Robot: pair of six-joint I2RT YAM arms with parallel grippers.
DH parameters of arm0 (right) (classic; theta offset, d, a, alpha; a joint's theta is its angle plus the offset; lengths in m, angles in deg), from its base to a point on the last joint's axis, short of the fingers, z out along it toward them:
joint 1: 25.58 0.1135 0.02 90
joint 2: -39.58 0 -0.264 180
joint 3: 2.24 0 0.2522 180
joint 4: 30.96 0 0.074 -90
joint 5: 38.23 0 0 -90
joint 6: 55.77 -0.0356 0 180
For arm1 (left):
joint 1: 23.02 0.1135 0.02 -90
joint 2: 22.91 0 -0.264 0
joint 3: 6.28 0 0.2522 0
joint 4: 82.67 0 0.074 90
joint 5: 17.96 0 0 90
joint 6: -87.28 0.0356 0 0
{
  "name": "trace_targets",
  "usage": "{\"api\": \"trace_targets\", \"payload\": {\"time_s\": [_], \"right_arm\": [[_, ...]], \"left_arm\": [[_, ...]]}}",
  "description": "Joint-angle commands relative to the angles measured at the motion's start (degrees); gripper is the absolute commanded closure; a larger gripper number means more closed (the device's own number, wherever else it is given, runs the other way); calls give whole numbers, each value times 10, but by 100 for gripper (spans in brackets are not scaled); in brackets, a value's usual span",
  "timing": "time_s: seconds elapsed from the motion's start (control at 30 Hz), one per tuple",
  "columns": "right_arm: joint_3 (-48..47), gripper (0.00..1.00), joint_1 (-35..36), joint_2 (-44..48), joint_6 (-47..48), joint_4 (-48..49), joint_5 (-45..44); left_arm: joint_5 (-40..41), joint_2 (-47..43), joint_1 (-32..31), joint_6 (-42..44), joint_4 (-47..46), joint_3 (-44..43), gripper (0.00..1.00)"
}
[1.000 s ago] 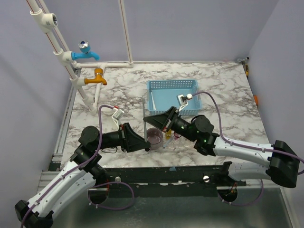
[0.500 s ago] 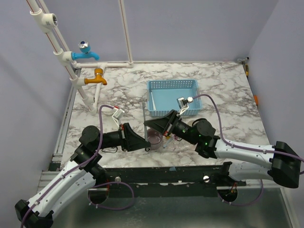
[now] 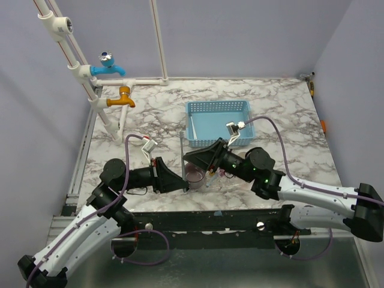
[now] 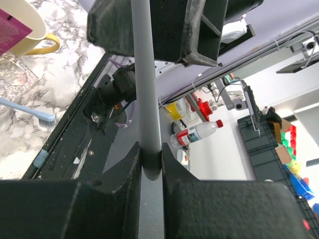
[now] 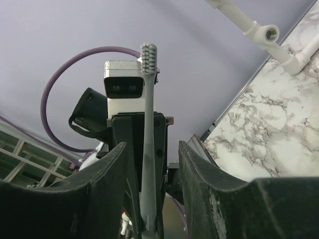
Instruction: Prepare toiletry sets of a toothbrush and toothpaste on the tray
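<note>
Left wrist view: my left gripper is clenched on the grey toothbrush at frame centre. In the right wrist view my right gripper is spread, one finger on each side of the handle and not touching it. The magenta toothpaste sits in the cream mug, upper left.

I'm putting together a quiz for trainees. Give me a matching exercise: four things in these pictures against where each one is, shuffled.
1 grey toothbrush
2 light blue toothbrush
3 blue basket
4 orange tap

A on the white pipe
B clamped between the left fingers
C lying flat on the marble table
D upright near the table's middle

Pairs: 1-B, 2-C, 3-D, 4-A
</note>
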Motion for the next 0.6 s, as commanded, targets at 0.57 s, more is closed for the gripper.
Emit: {"api": "trace_targets", "payload": {"time_s": [0.57], "right_arm": [[-309,42,2,-30,268,-529,119]], "left_arm": [[-13,-82,2,279,465,-169,100]]}}
